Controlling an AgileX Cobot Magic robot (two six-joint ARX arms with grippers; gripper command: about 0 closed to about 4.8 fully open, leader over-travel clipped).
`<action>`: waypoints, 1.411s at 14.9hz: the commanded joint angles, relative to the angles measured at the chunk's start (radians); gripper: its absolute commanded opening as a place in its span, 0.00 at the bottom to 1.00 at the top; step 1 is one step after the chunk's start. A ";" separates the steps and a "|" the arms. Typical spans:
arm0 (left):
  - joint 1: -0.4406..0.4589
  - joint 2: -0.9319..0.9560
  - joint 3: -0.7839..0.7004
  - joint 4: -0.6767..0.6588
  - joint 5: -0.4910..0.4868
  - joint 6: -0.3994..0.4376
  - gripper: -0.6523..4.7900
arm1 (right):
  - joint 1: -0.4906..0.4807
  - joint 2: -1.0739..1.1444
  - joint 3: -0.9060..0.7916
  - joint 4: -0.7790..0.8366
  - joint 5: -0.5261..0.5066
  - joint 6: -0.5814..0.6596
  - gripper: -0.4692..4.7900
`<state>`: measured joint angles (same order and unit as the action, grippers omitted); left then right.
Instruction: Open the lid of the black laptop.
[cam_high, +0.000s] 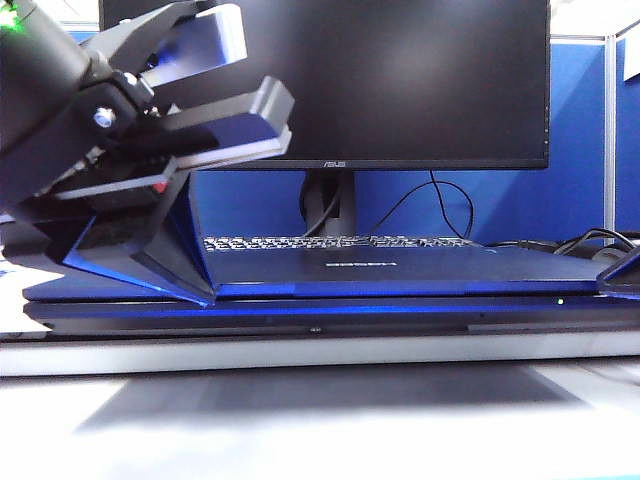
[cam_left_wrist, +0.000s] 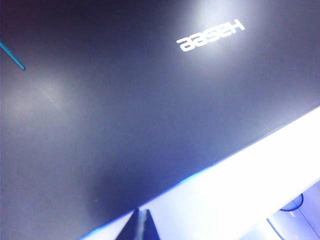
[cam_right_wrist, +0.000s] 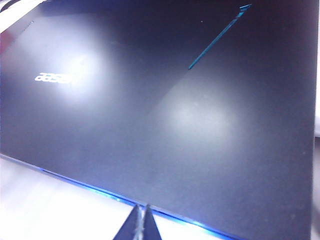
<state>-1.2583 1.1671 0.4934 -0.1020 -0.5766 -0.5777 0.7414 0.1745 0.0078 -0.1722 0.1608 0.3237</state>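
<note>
The black laptop (cam_high: 330, 312) lies wide across the table edge in the exterior view, with a small light (cam_high: 560, 301) on its front. Its lid (cam_high: 420, 272) lies low and almost flat, logo (cam_high: 361, 265) facing up. My left gripper (cam_high: 205, 296) is shut, its tips at the lid's front left corner. In the left wrist view the shut left gripper (cam_left_wrist: 141, 213) meets the edge of the lid (cam_left_wrist: 125, 100). At the far right, my right gripper (cam_high: 622, 276) is mostly cut off. The right wrist view shows the right gripper (cam_right_wrist: 141, 208) shut at the front edge of the lid (cam_right_wrist: 175, 110).
An ASUS monitor (cam_high: 330, 80) on a stand (cam_high: 330, 200) rises behind the laptop, with cables (cam_high: 580, 243) trailing right. A strip of white-lettered keys (cam_high: 330, 242) shows just beyond the lid's rear edge. The white table (cam_high: 320, 420) runs along the front.
</note>
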 joint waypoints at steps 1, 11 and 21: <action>0.000 0.000 0.001 -0.017 -0.016 -0.016 0.11 | 0.000 0.001 -0.003 -0.003 0.021 -0.010 0.08; 0.058 0.001 0.001 -0.011 0.020 -0.013 0.11 | -0.036 0.051 -0.002 -0.005 -0.010 -0.010 0.08; 0.059 0.001 0.001 -0.024 0.024 0.002 0.11 | -0.036 0.085 -0.002 0.050 -0.006 -0.010 0.08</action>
<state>-1.1999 1.1694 0.4934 -0.1242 -0.5499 -0.5766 0.7048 0.2604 0.0078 -0.1471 0.1501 0.3164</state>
